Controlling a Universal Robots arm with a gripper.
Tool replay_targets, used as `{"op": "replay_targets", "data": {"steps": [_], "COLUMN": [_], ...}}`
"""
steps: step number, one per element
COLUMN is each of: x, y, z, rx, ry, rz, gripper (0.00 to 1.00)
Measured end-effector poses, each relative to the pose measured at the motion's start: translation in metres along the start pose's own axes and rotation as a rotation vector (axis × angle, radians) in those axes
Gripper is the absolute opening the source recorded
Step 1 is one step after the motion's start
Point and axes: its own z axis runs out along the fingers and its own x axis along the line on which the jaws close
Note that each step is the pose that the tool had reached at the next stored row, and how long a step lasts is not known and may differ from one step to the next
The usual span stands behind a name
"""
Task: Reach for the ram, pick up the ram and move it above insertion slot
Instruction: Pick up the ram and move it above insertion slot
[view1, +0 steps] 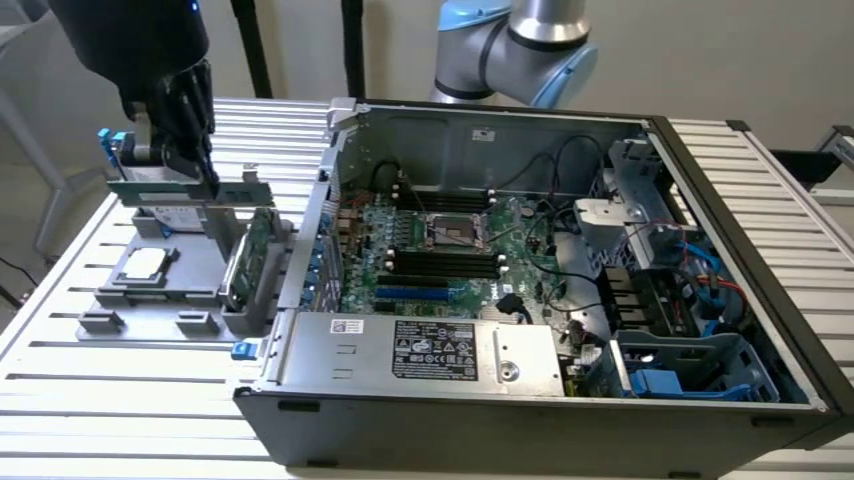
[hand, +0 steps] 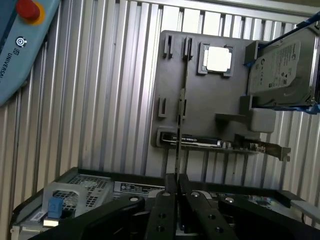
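My gripper (view1: 187, 172) hangs over the grey fixture tray (view1: 114, 300) at the exterior view's left, shut on the ram (view1: 150, 188). The ram is a thin green stick, held level above the tray. In the wrist view the ram (hand: 178, 107) shows edge-on as a thin line running out from between the black fingers (hand: 164, 205), over the tray (hand: 200, 105). My gripper (hand: 177, 182) grips it near its middle. The open computer case (view1: 747, 200) lies at the exterior view's right, with dark memory slots (view1: 441, 262) on its green motherboard (view1: 400, 215).
On the tray sit a square CPU (hand: 218, 58), a silver hard drive with blue rails (hand: 282, 67) and a green expansion card with a metal bracket (view1: 247, 255). A teach pendant (hand: 20, 45) lies on the slatted table. The case wall (view1: 314, 220) stands between tray and motherboard.
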Motion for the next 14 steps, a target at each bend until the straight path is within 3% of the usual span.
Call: {"op": "replay_targets", "data": {"steps": [5,14], "x": [0.001,0.005], "y": [-0.0213,-0.0618], "z": [-0.0013,-0.0027], "rx": [0.0012,0.0056], "ry": [-0.0118,-0.0549], "rz": [0.0,-0.002], "gripper": [0.14,0.14]}}
